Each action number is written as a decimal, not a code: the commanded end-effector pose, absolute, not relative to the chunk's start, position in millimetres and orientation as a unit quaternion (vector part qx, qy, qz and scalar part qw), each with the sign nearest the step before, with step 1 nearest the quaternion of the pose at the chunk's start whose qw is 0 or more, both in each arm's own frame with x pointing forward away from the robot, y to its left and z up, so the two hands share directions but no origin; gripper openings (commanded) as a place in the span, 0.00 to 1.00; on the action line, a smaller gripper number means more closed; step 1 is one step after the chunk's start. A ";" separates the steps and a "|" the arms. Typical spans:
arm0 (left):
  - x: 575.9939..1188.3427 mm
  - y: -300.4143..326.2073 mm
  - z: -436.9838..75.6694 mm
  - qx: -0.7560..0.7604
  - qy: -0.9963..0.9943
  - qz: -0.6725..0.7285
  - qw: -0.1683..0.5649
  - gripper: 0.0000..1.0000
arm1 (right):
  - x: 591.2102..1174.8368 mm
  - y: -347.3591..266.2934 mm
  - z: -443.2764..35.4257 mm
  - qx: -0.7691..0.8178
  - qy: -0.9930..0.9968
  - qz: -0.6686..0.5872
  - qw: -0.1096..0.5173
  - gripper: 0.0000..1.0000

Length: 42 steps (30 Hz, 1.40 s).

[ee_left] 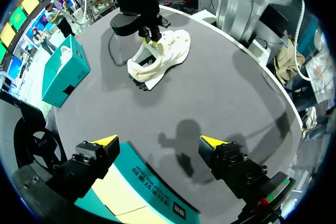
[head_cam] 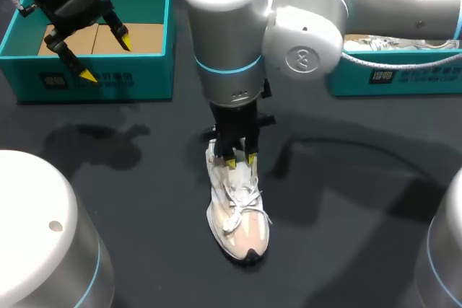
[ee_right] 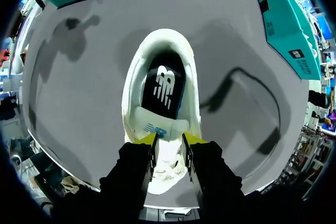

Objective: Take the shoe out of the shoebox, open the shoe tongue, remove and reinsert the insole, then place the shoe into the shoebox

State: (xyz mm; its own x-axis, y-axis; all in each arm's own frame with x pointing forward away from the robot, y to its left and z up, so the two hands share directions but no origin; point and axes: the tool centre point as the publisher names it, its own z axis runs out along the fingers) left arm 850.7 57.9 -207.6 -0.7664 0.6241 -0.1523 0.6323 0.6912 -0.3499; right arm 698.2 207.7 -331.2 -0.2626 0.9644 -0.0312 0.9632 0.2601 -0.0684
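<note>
dark grey matte table [head_cam: 346,200] carries everything. by my reckoning the task is about a third done: the shoe is out of its box and on the tabletop and the tongue is in hand, but the insole still sits inside, so pulling it, refitting it and boxing the shoe are all left.

the right arm [head_cam: 375,5], smooth silver with a blue ring, reaches in to the middle. a teal shoebox [head_cam: 101,77] of printed card stands at the far left with a plain brown cardboard floor [head_cam: 144,37]. the left gripper [head_cam: 106,57] hangs over it, fingers wide apart and holding nothing. a second teal box [head_cam: 390,77] sits at the far right.

the shoe [head_cam: 242,229] is a cream sneaker of soft fabric, with loose white laces and a dark toe bumper, well apart from both boxes. the right gripper [head_cam: 240,158] stands over its collar, its narrow yellow-tipped fingers clamped on the padded tongue [ee_right: 157,127]. beyond lies the black insole [ee_right: 164,90], flat and oval.
</note>
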 end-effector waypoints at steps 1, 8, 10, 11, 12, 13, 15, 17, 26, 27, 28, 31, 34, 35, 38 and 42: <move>851.0 58.0 -207.6 0.342 0.919 -0.193 0.010 1.00 | 705.8 206.9 -342.2 -0.598 -0.800 0.022 0.041 0.29; 851.0 58.0 -207.6 0.342 0.919 -0.193 0.010 1.00 | 695.9 216.4 -300.2 -0.580 -0.814 0.025 -0.018 0.31; 851.0 58.0 -207.6 0.342 0.919 -0.193 0.010 1.00 | 695.7 218.5 -289.5 -0.572 -0.819 0.028 -0.037 0.32; 851.0 58.0 -207.6 0.342 0.919 -0.193 0.010 1.00 | 696.7 220.0 -284.1 -0.557 -0.829 0.026 -0.047 0.34; 851.0 58.0 -207.6 0.342 0.919 -0.193 0.010 1.00 | 697.9 219.4 -281.5 -0.547 -0.835 0.023 -0.049 0.35; 851.0 58.0 -207.6 0.342 0.919 -0.193 0.010 1.00 | 700.4 218.3 -277.8 -0.523 -0.851 0.015 -0.049 0.35; 851.0 58.0 -207.6 0.342 0.919 -0.193 0.010 1.00 | 705.4 217.9 -273.2 -0.473 -0.880 0.016 -0.048 0.38; 851.0 58.0 -207.6 0.342 0.919 -0.193 0.010 1.00 | 712.1 218.7 -271.1 -0.407 -0.912 0.017 -0.038 0.40; 851.0 58.0 -207.6 0.342 0.919 -0.193 0.010 1.00 | 731.8 227.2 -266.8 -0.031 -0.999 -0.009 -0.027 0.90; 851.0 58.0 -207.6 0.342 0.919 -0.193 0.010 1.00 | 730.5 225.8 -264.8 0.002 -1.000 -0.022 -0.006 1.00; 851.0 58.0 -207.6 0.342 0.919 -0.193 0.010 1.00 | 730.5 225.8 -264.8 0.002 -1.000 -0.022 -0.006 1.00; 851.0 58.0 -207.6 0.342 0.919 -0.193 0.010 1.00 | 730.5 225.8 -264.8 0.002 -1.000 -0.022 -0.006 1.00; 851.0 58.0 -207.6 0.342 0.919 -0.193 0.010 1.00 | 730.5 225.8 -264.8 0.002 -1.000 -0.022 -0.006 1.00; 851.0 58.0 -207.6 0.342 0.919 -0.193 0.010 1.00 | 730.5 225.8 -264.8 0.002 -1.000 -0.022 -0.006 1.00; 851.0 58.0 -207.6 0.342 0.919 -0.193 0.010 1.00 | 730.5 225.8 -264.8 0.002 -1.000 -0.022 -0.006 1.00; 851.0 58.0 -207.6 0.342 0.919 -0.193 0.010 1.00 | 741.7 229.4 -261.4 0.028 -0.999 0.012 -0.023 1.00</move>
